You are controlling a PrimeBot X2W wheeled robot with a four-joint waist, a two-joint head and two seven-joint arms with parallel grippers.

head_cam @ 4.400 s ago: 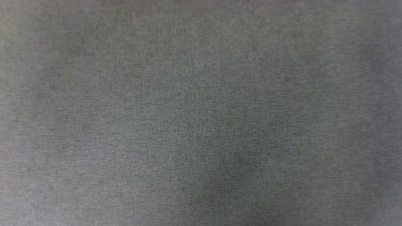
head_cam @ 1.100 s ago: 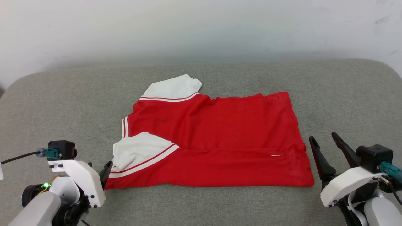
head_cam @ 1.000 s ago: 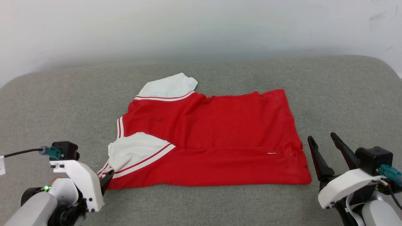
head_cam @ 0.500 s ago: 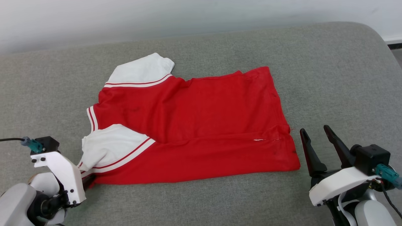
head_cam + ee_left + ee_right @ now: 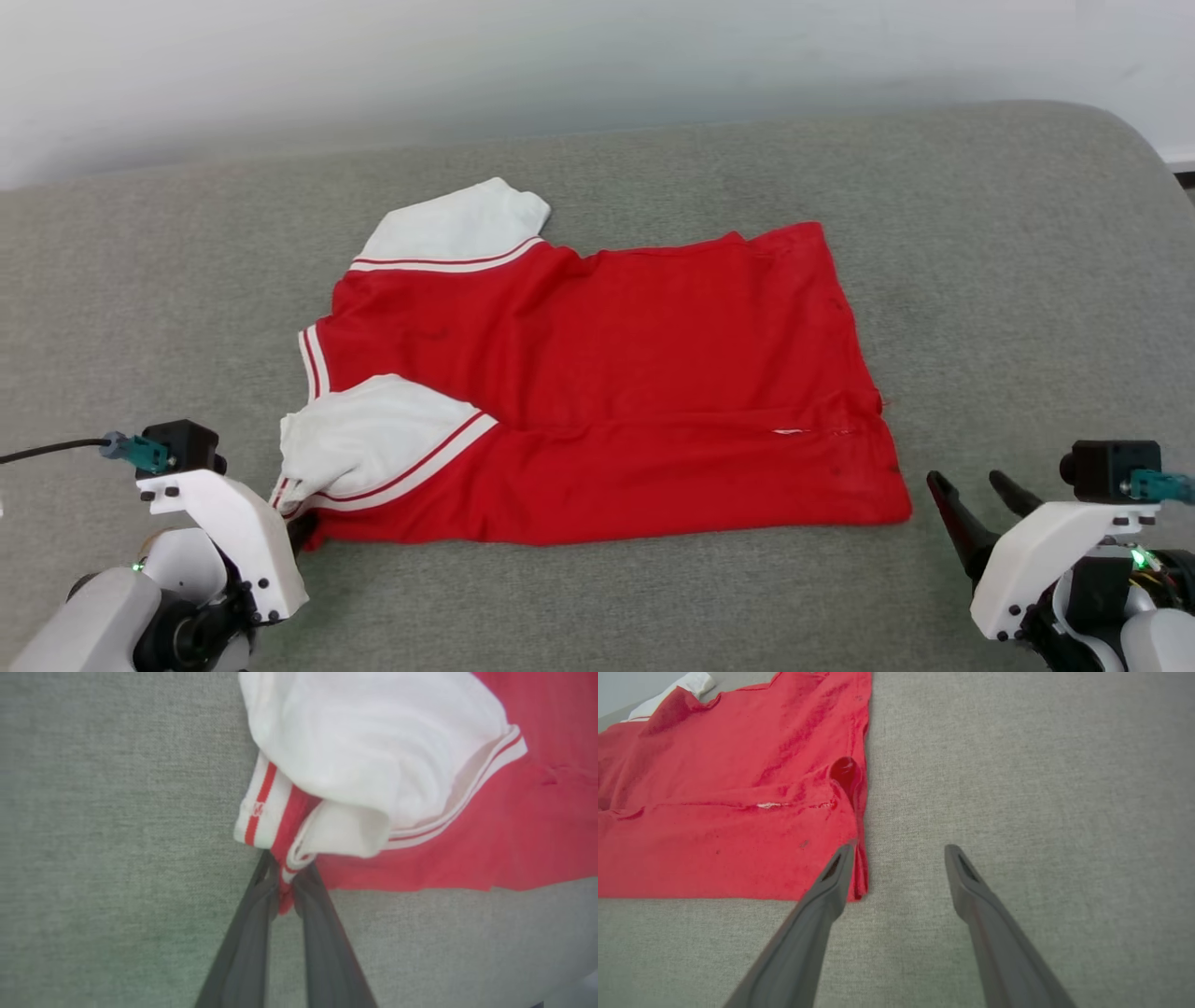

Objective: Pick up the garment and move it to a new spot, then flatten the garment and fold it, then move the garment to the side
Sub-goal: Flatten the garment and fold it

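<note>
You've got the left gripper (image 5: 284, 893) pinched on the garment (image 5: 607, 373)'s near-left cuff; the right gripper (image 5: 900, 848) is spread, with the hem corner just to its left.

Bright, even, diffuse light; shadows faint. Left wrist view soft: the garment (image 5: 364, 756) just beyond the left gripper (image 5: 287, 875) is blurred. Head view sharp.

garment (image 5: 397, 779) cropped (top, right), slightly blurred

L tool (image 5: 285, 882) now pinched shut on garment (image 5: 635, 373) at striped corner; was open 1 s ago.
</note>
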